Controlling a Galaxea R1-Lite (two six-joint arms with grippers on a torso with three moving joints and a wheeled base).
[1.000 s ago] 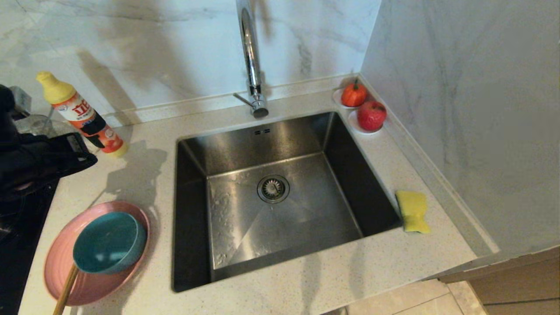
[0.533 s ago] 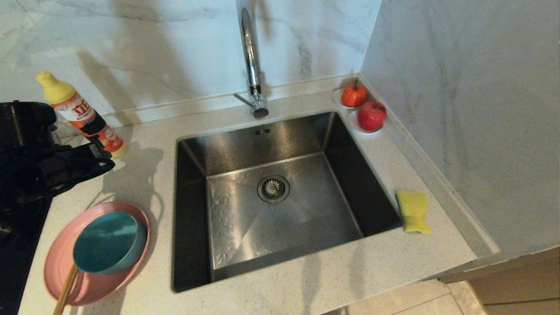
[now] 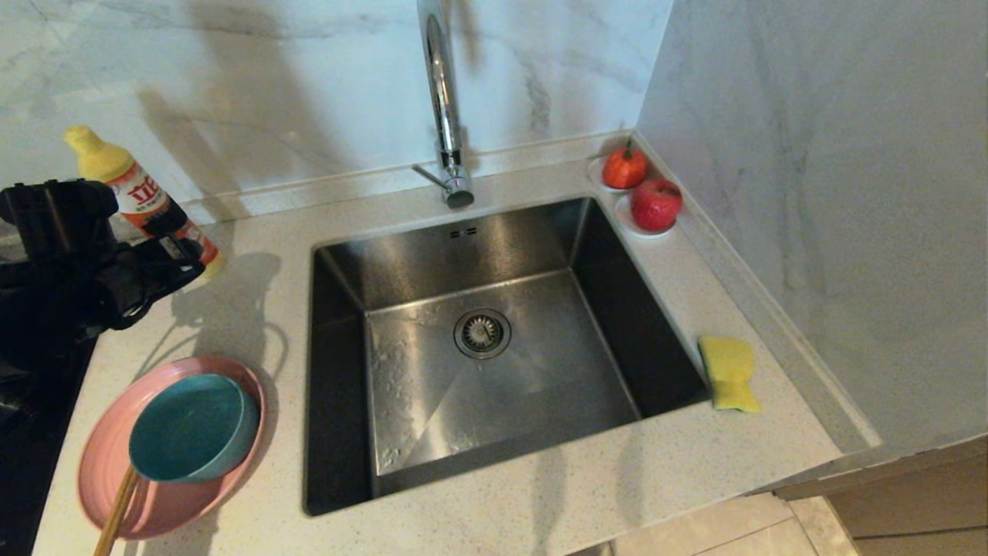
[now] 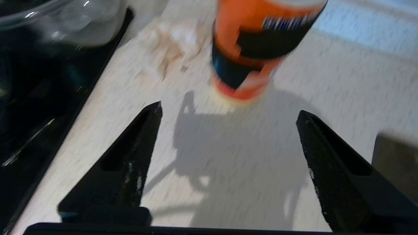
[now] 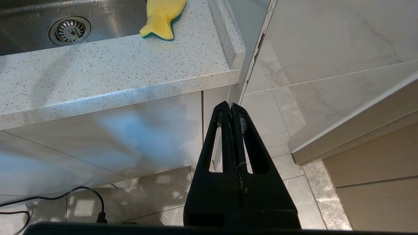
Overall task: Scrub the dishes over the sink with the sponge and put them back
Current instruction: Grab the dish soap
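Left end effector (image 4: 228, 109): black, jaws spread wide with nothing between them, hanging over the speckled white stone desk (image 3: 540, 502) at its left edge, just short of the orange-labelled detergent bottle with a yellow cap (image 3: 147, 205).
Right end effector (image 5: 231, 112): fingers pressed together, holding nothing, parked low in front of the desk's front edge, over the tiled floor (image 5: 277, 130), out of the head view.
Sink (image 3: 478, 347): large square stainless-steel basin set in the middle of the desk, with a round drain strainer (image 3: 482, 333) in its floor and a tall chrome tap (image 3: 444, 100) at the back edge.
Plate (image 3: 108, 463): wide shallow matte pink round plate, sitting at the desk's front left corner, just left of the sink.
Bowl (image 3: 193, 428): smaller deep teal-blue bowl, resting inside the pink plate.
Wooden stick (image 3: 116, 513): lies on the plate's front rim, its far end against the bowl.
Sponge (image 3: 728, 373): yellow foam with a pinched waist and a thin green layer underneath, lying flat on the desk along the right rim of the sink.
Red fruits (image 3: 641, 189): two round ones on small white dishes at the back right corner.
Glass bowl (image 4: 58, 16): clear, on a black surface past the desk's left edge.
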